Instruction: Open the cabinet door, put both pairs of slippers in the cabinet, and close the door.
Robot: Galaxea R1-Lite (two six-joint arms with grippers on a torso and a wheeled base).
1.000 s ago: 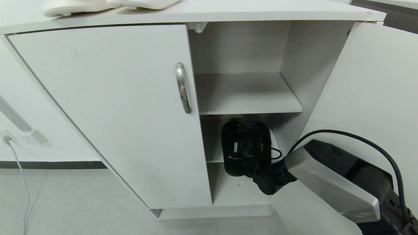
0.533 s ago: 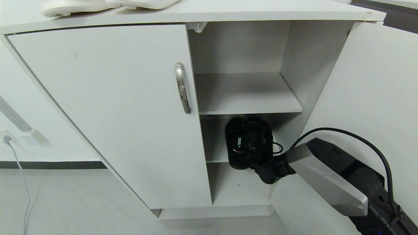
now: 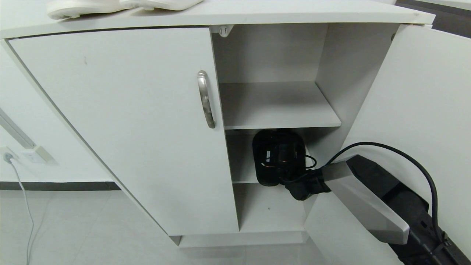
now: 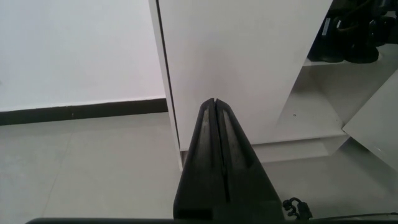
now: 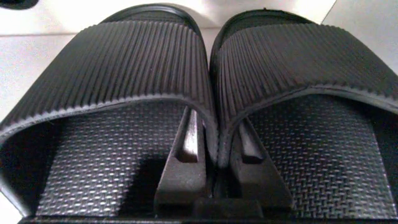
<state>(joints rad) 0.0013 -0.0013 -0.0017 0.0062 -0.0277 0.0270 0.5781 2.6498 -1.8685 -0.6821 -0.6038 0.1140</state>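
A pair of black slippers [image 3: 278,158] sits side by side at the lower shelf [image 3: 241,181] of the white cabinet [image 3: 279,106], under the upper shelf. My right gripper [image 5: 214,146] is shut on the black slippers [image 5: 205,81]: one finger [image 5: 186,143] reaches into each slipper, and together they pinch the two inner walls. I cannot tell if the soles touch the shelf. A pair of white slippers [image 3: 110,5] lies on the cabinet top. My left gripper [image 4: 214,109] is shut and empty, low above the floor before the left door.
The right cabinet door [image 3: 415,110] stands wide open beside my right arm. The left door [image 3: 121,121], with a metal handle [image 3: 206,99], is closed. A wall socket with a cable [image 3: 7,157] is at the far left above the tiled floor [image 3: 73,228].
My right gripper has carried the black slippers a little deeper into the cabinet, at the lower shelf level. The left arm and the white slippers have stayed put.
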